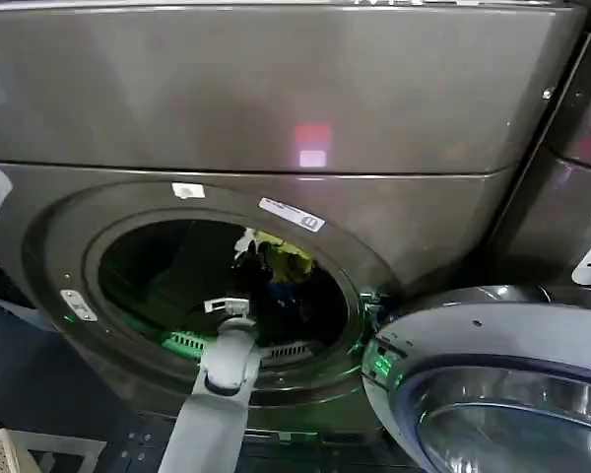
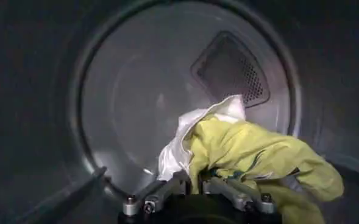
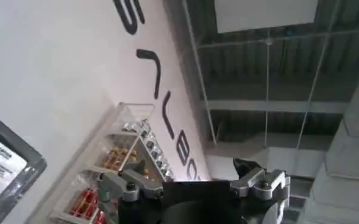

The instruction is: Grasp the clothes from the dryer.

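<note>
The dryer [image 1: 276, 99] fills the head view, its round porthole [image 1: 227, 281] open. My left arm [image 1: 222, 374] reaches through the porthole into the drum [image 2: 124, 97]. In the left wrist view my left gripper [image 2: 192, 181] is shut on the clothes [image 2: 252, 152], a yellow-green piece bunched with a white piece [image 2: 176, 146], held up off the drum wall. The yellow-green fabric [image 1: 288, 258] also shows deep in the opening. My right gripper [image 3: 179, 173] is away from the machine, pointing up at a wall and ceiling, open with nothing between its fingers.
The dryer's glass door [image 1: 492, 384] hangs open at the lower right, close to the porthole. A neighbouring machine [image 1: 581, 148] stands on the right. A white basket [image 1: 0, 448] sits at the lower left. A vent grille [image 2: 231, 67] is set in the drum's back wall.
</note>
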